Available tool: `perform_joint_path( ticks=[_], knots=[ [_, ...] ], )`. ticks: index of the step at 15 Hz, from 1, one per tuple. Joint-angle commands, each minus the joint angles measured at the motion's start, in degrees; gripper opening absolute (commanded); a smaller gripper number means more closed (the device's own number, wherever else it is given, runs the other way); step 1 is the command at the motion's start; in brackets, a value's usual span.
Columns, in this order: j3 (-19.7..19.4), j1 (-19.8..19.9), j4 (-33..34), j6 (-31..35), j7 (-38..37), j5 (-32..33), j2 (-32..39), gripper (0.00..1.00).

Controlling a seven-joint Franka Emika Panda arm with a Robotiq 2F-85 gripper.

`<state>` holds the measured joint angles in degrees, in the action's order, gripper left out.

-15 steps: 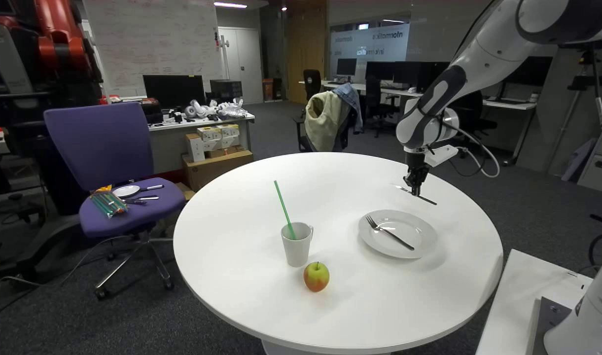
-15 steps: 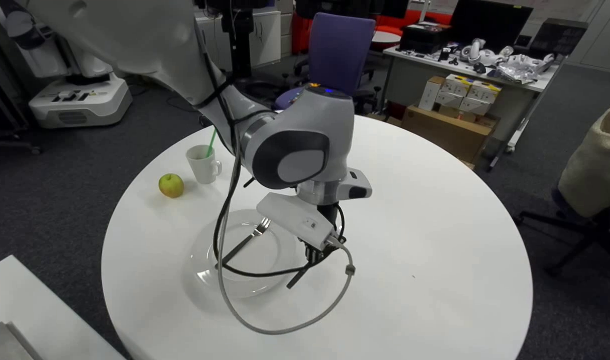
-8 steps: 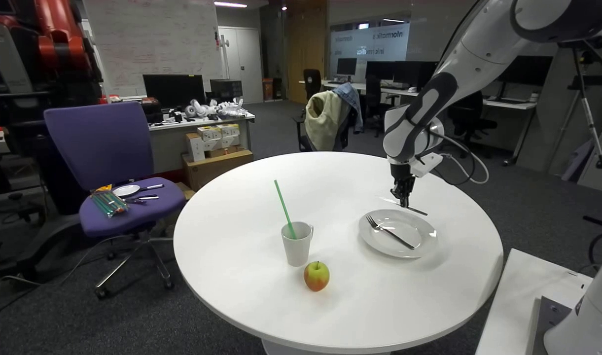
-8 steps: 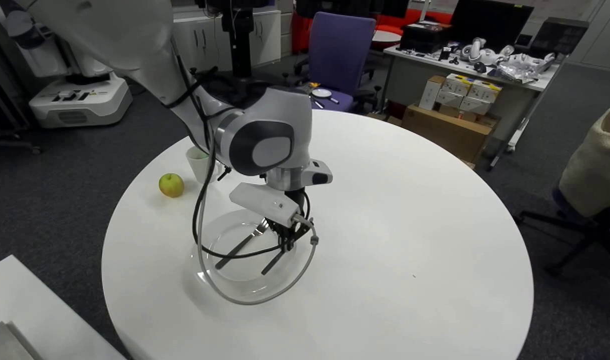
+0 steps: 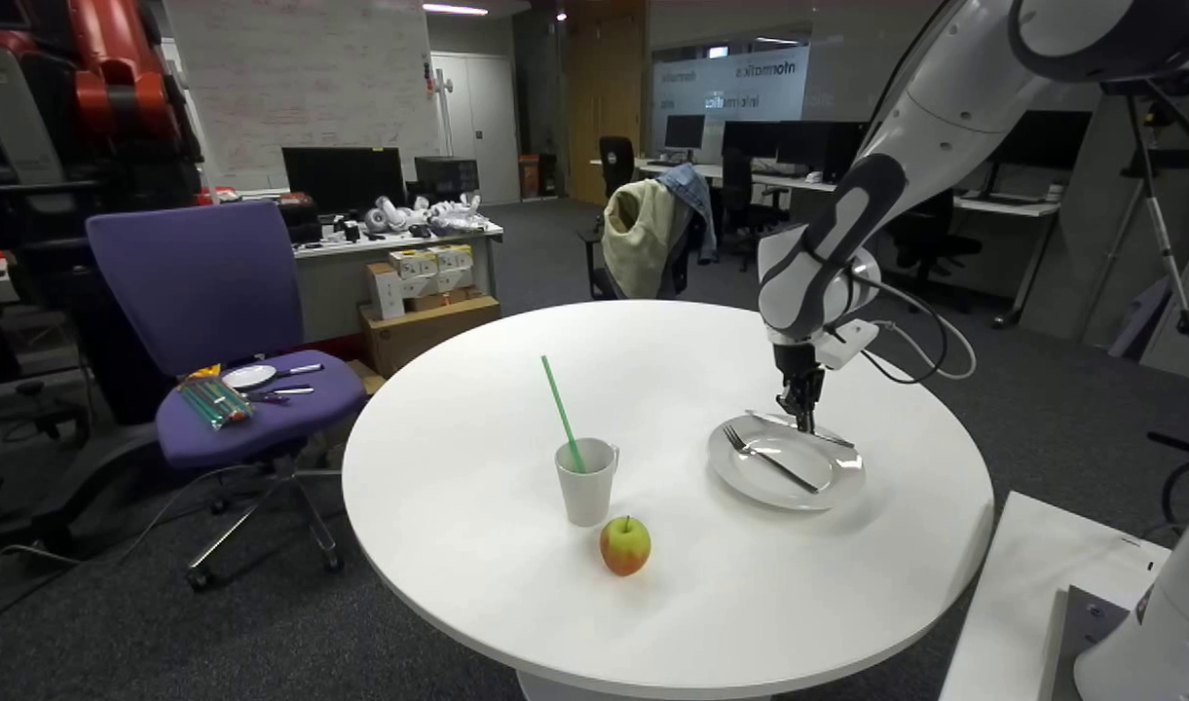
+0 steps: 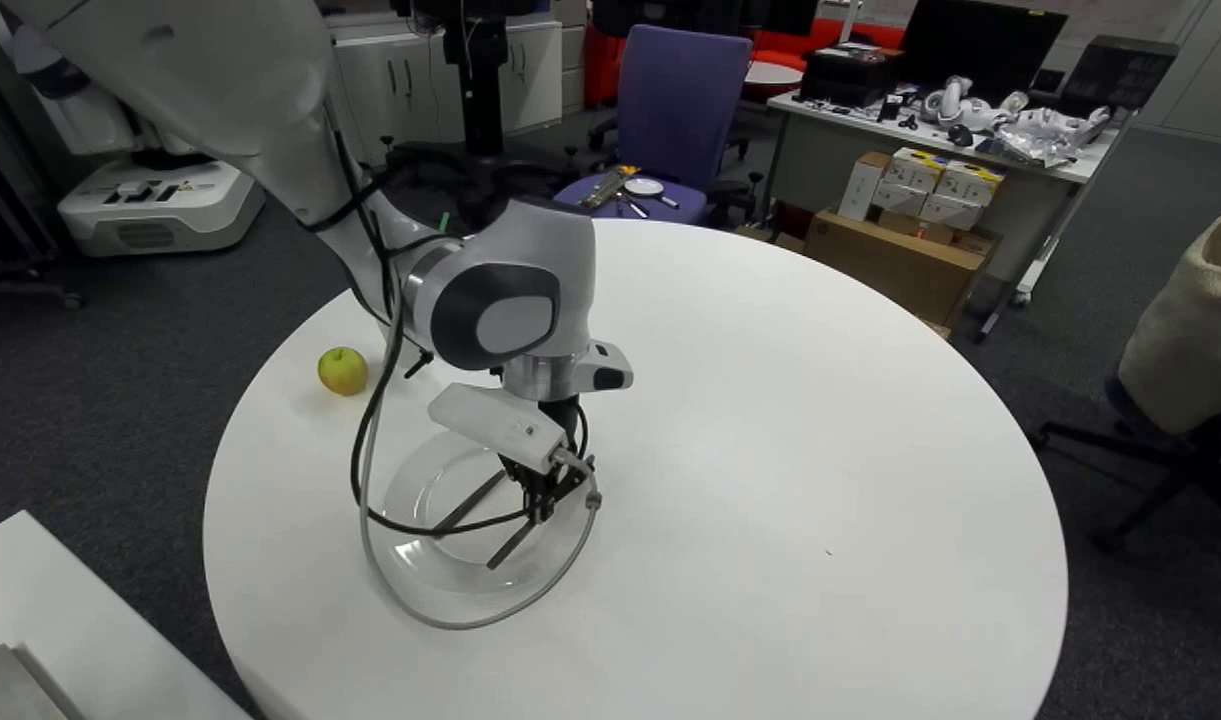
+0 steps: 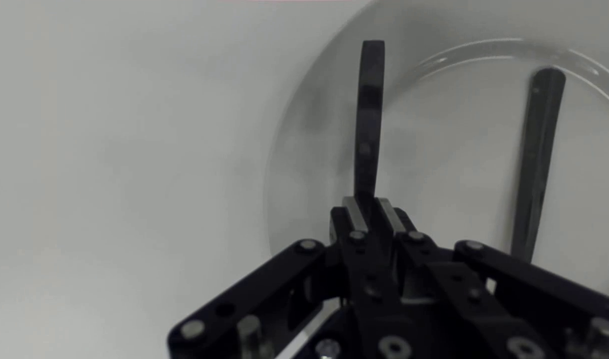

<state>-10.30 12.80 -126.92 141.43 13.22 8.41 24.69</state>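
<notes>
the hand [image 7: 367, 203] points down over a white plate [image 5: 750, 485] and is clamped on a knife [image 7: 369, 119], its two fingertips pressing the thin dark handle from either side, with the handle's end running on past them in the wrist view. in an exterior view the silver blade sticks out on the other side of the hand, slanting across the edge of the plate (whether the knife rests on the plate or hangs just above it, i cannot tell). near it, a fork [image 7: 535, 164] lies on the plate, its dark handle pointing much the same way as the knife's. the plate itself sits flat on a round white table [image 5: 458, 467]. well apart from the plate, a white mug [image 5: 586, 498] stands upright on the same table with a green straw [image 5: 559, 404] leaning in it, and a red and green apple [image 5: 625, 546] sits just beside the mug. past the table's edge is a purple chair [image 5: 200, 282], with a clear packet [image 5: 214, 401] of green sticks on its seat. farther back, small white boxes [image 5: 420, 285] sit above a big cardboard box [image 5: 433, 341], a pale jacket [image 5: 643, 239] hangs beside a blue garment [image 5: 694, 200], and a whiteboard [image 5: 302, 88] with faint writing stands behind.
</notes>
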Motion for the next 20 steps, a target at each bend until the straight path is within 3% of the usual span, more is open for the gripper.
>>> perform_joint_path(
  ticks=[1,10,20],
  knots=[
    [-0.29,1.09,-6.97,3.2,0.75,0.08,-5.25,0.02],
    [-1.9,3.8,-14.91,6.48,2.24,-1.61,-14.91,0.02],
    [-3.22,4.15,-15.24,4.39,5.44,-1.79,-19.37,0.02]
  ],
)
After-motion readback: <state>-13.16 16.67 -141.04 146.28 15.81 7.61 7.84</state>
